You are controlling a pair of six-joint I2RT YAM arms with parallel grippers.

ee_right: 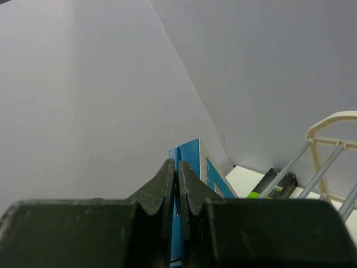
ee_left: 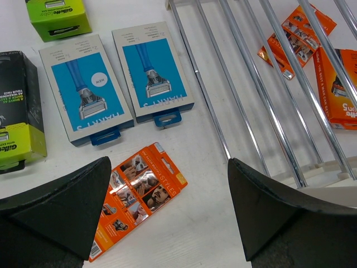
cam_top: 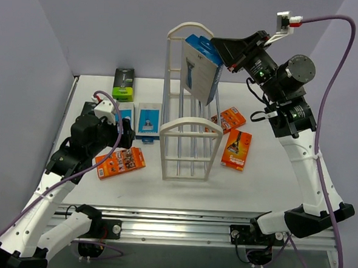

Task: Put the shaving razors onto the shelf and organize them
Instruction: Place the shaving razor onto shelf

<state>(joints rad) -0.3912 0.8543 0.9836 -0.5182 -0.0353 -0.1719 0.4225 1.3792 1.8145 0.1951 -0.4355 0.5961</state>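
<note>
Barely started -- my right claw (cam_top: 220, 53) is pinched tight on one blue razor box (cam_top: 198, 71) above the shelf's (cam_top: 188, 127) far end, left claw (cam_top: 124, 134) gaping wide over the near-left orange box (cam_top: 120, 162), nothing shelved yet that I can see.

This is a robotics lab test cell: a white bench (cam_top: 254, 190) boxed in by plain pale walls (cam_top: 112, 26), two cabled robot arms (cam_top: 304, 161) bolted to an aluminium rail (cam_top: 179, 229) at its near edge, and boxed shaving razors (cam_top: 120, 162) lying on either side of a cream shelf (cam_top: 186, 178).

blue box (ee_left: 152, 70): harry's; green box (ee_left: 58, 17): gillette
</note>
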